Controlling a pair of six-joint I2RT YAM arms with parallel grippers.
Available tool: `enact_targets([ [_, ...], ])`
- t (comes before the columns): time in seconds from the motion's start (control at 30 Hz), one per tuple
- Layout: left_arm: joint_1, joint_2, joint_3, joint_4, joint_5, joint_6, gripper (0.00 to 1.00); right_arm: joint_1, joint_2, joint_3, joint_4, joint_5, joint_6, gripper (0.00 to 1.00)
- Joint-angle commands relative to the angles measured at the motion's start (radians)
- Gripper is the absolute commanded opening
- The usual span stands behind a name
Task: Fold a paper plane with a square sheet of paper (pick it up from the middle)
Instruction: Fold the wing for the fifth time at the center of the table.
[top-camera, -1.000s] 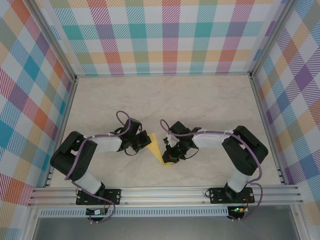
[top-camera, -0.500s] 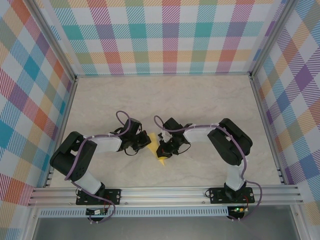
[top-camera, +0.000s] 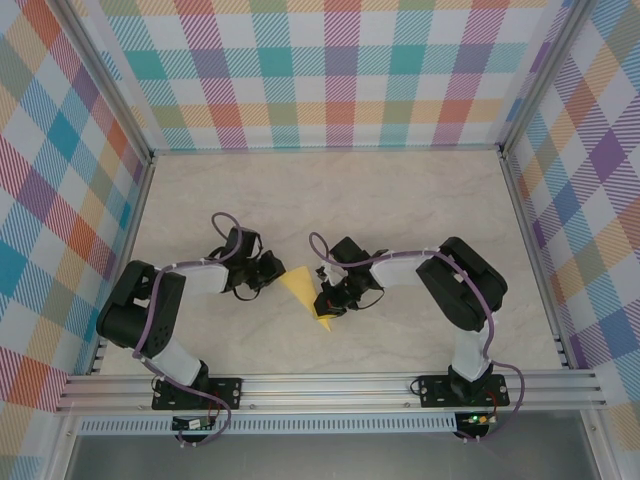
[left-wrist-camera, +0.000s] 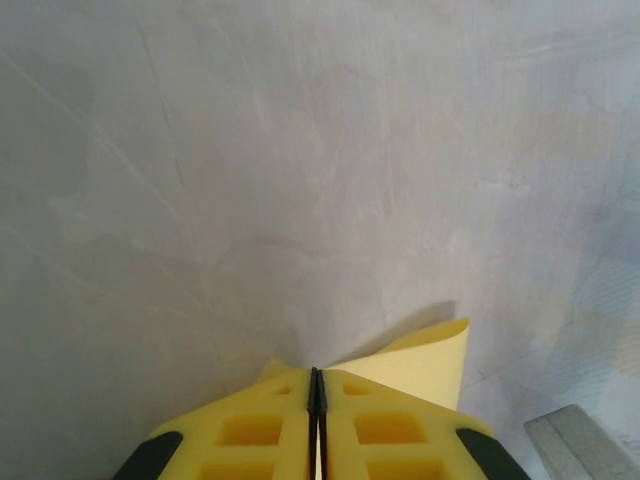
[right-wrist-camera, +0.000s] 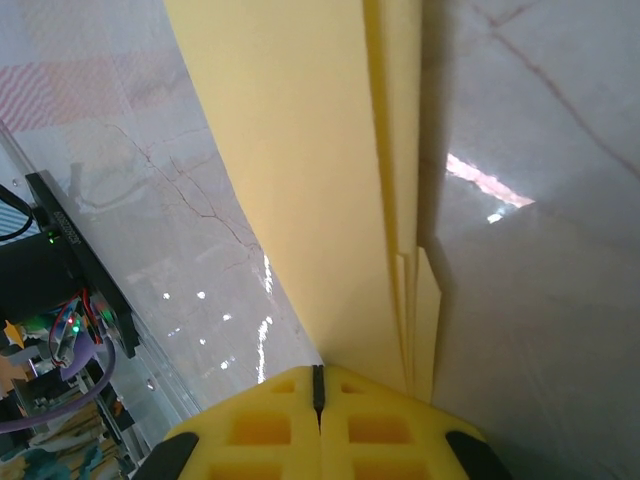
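You are holding the thin, tearable paper plane (top-camera: 302, 291) between the arms, left gripper (top-camera: 272, 272) moving away from its floppy edge, right gripper (top-camera: 328, 300) pinching the stiffer folded layers, probably the safer hold.

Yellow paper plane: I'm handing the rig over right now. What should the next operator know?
Left gripper: opening, moving away from a corner of the folded yellow paper plane.
Right gripper: shut on its layered folds.
Plane is between the arms, low at the pale marbled table.
Done: dart folds made. Left: probably spread the wings, then release.
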Motion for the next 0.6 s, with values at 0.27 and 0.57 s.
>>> enact_targets([
  [0.27,0.04,-0.214,0.062,-0.149,0.072,0.05,0.15,0.012,0.087,0.017,-0.18,0.058,0.011,0.0],
  [0.57,-0.102,-0.22,-0.078,0.059,0.064,-0.051,0.14,0.012,0.093,0.021,-0.183,0.063,0.027,0.0],
])
